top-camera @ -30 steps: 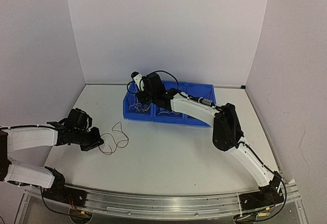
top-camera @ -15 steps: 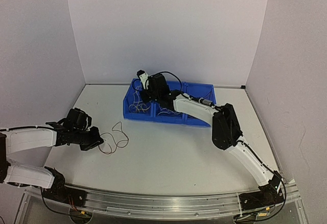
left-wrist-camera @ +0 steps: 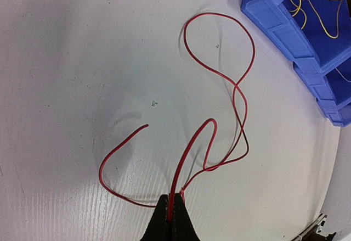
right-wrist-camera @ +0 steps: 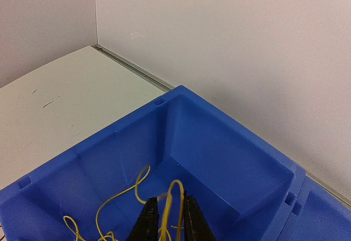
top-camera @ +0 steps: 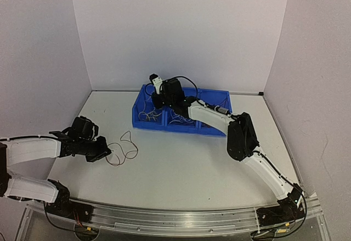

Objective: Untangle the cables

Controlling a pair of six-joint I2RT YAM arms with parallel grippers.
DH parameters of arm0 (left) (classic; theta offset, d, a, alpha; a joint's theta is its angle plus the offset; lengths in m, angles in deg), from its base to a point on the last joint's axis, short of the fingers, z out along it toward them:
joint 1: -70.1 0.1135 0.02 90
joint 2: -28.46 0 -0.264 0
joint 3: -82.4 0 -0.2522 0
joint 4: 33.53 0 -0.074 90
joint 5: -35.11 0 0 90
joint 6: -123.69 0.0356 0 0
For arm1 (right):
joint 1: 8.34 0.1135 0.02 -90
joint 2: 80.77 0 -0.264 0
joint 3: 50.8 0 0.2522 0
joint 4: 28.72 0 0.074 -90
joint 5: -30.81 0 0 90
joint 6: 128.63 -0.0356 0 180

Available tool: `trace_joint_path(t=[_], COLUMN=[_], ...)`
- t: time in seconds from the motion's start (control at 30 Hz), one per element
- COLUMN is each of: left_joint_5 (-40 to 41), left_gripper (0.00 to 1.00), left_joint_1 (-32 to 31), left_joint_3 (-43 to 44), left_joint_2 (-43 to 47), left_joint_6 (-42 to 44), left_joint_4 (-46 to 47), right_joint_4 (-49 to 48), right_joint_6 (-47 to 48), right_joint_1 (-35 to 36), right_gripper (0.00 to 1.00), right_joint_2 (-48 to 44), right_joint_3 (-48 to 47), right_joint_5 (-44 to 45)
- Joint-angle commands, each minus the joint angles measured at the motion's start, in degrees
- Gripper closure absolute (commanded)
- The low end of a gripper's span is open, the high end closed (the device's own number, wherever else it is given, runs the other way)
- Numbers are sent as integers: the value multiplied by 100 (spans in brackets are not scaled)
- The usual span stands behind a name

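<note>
R fingers moved over bin, parting round yellow cable.

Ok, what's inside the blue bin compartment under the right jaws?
Loose yellow wires curl on the floor of the blue bin, one loop rising between the right jaws. The jaws and frame edge hide the rest of the floor.
</note>
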Motion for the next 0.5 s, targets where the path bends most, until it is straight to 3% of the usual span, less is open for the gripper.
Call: trace_joint_path(t=[0.0,0.37,0.47], left_joint_5=[67,83,65], left_gripper=[100,100,100], left_joint_1=[-10,-10,-13], left_joint_3=[33,19,41], left_joint_2=[-53,-81,-120], left_joint_6=[86,20,16], left_joint_4=[80,168,190], right_joint_4=[-106,-72,-73], right_joint_6=[6,376,382], right_joint_1=[13,116,119], right_gripper=[78,51,37], right_joint_2=[-334,-767,-824], right_joint_3=[222,685,648], right_joint_5=[-382,-537,-490])
